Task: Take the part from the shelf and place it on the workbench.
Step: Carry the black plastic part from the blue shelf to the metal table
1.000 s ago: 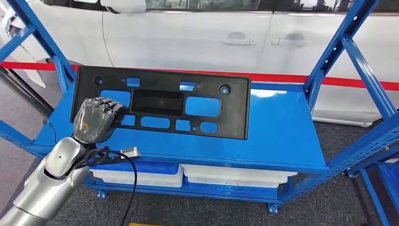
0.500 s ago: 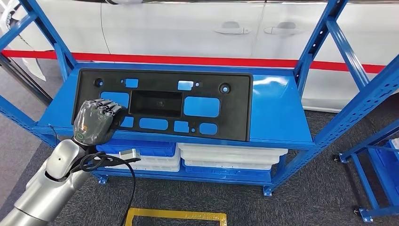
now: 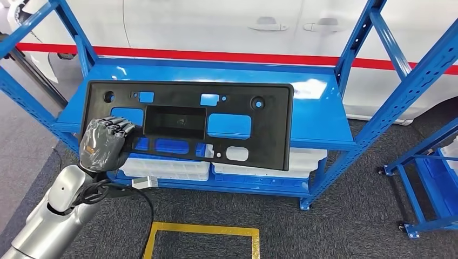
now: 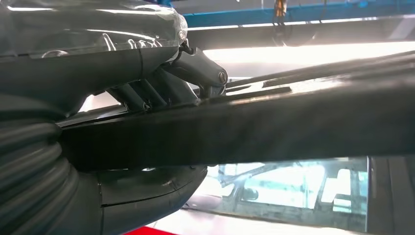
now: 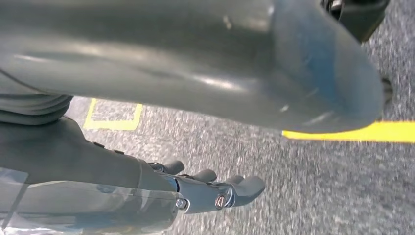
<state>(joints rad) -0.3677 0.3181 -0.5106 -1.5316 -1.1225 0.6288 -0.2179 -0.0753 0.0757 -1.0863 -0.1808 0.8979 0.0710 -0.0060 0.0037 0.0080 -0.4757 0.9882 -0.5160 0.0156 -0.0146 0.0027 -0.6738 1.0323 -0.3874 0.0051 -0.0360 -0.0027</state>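
The part [image 3: 270,129] is a long black plastic panel with several cut-outs. It lies flat, held over the blue shelf [image 3: 318,116], and its near edge hangs out past the shelf's front. My left hand [image 3: 104,143] grips its near left corner, fingers on top. In the left wrist view the panel [image 4: 274,122] runs across as a dark edge, clamped between the fingers and thumb of my left hand [image 4: 98,63]. My right hand [image 5: 147,191] hangs above the grey floor, fingers apart, holding nothing.
White bins [image 3: 173,168] sit on the lower level of the shelf. Blue uprights [image 3: 399,91] slant up at both ends. A white car [image 3: 216,21] stands behind. A yellow square [image 3: 200,232] marks the carpet in front, and another blue rack [image 3: 432,167] stands at the right.
The whole view has pulled back from the shelf, so the camera moved. The panel, still in my left hand, has come forward and now overhangs the shelf's front edge.
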